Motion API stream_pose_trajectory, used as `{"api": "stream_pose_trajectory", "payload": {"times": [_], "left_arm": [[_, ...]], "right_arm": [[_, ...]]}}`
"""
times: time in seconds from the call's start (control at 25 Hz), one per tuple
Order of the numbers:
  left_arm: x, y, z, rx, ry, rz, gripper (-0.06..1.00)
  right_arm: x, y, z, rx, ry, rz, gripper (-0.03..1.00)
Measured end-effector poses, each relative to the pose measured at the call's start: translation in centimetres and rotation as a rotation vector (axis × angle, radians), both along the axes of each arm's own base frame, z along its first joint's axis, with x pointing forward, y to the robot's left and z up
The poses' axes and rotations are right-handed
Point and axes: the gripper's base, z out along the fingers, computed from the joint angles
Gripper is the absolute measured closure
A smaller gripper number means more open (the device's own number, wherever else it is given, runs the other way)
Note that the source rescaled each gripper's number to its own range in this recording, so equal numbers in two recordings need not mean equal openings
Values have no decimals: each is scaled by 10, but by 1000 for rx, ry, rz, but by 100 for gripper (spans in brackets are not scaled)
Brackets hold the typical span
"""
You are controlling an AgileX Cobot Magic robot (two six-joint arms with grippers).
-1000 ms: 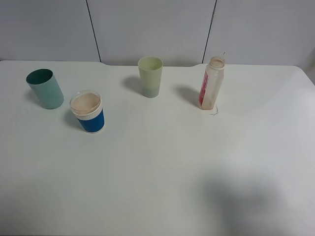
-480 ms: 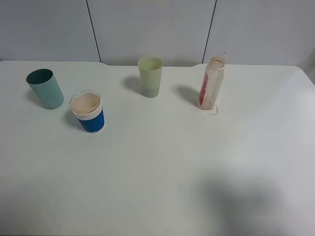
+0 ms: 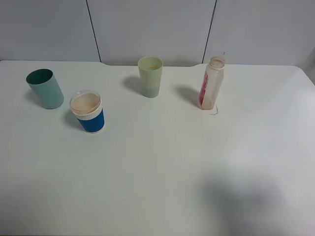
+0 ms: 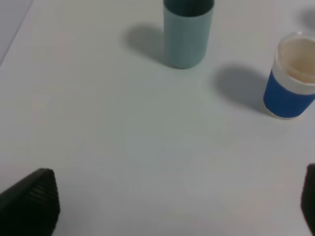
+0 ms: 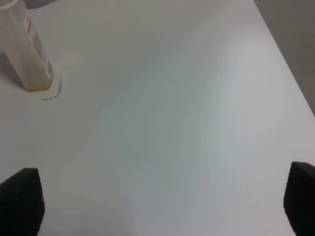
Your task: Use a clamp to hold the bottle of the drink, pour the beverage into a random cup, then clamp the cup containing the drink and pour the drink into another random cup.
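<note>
An open clear bottle (image 3: 211, 82) with a red label stands upright at the back right of the white table; it also shows in the right wrist view (image 5: 24, 51). A pale green cup (image 3: 150, 76) stands at the back middle. A teal cup (image 3: 45, 88) and a blue cup with a white rim (image 3: 88, 111) stand at the left; both show in the left wrist view, the teal cup (image 4: 187, 29) and the blue cup (image 4: 292, 76). Neither gripper shows in the exterior high view. My left gripper (image 4: 177, 206) and right gripper (image 5: 162, 209) are open, empty, well short of all objects.
The white table (image 3: 157, 167) ends at a grey wall behind. Its right edge (image 5: 288, 73) shows in the right wrist view. A thin dark thread (image 5: 53, 93) lies by the bottle's base.
</note>
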Motion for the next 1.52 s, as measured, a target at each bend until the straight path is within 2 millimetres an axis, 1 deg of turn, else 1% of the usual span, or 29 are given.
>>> {"api": "stream_pose_trajectory", "payload": {"times": [0.84,0.92,1.12,1.28,1.52], "left_arm": [[0,0,0,4,-2,4,-6],[0,0,5,6,-35,4,-6],[4,1,26,18,-251,4,-6],[19,1,38,17,-323,2,-6],[58,4,51,10,-353,0,-6]], "right_arm": [[0,0,0,0,0,0,-1],[0,0,0,0,0,0,-1],[0,0,0,0,0,0,-1],[0,0,0,0,0,0,-1],[0,0,0,0,0,0,-1]]}}
